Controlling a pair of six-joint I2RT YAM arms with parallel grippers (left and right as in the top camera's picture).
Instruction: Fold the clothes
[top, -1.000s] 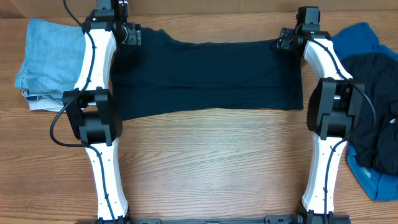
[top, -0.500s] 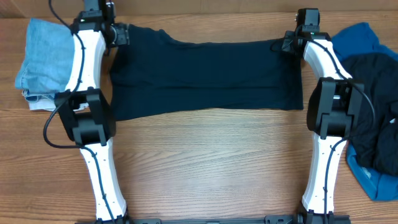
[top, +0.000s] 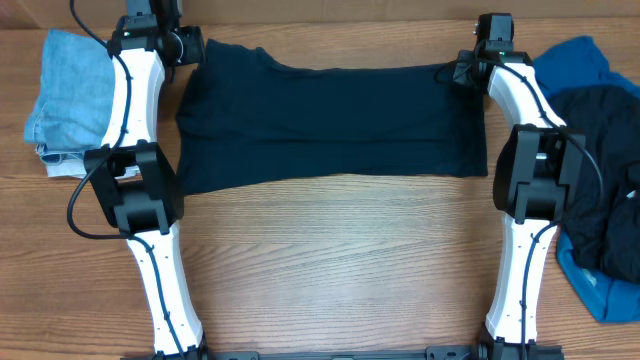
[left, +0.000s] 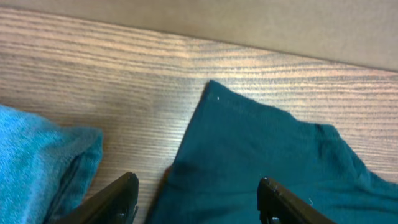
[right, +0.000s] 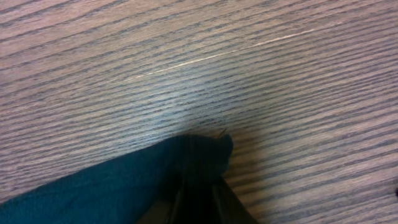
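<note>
While the shirt (top: 330, 120) lies flat across the far half of the desk (top: 330, 260), the right end effector (right: 199, 186) pinches its far-right corner (fabric bunched betw. the fingers). At the far-left corner the left end effector (left: 196, 191) hangs spread, gripping nothing. More clothes (top: 600, 160) heaped at right; pale cloth (top: 70, 100) at left.
</note>
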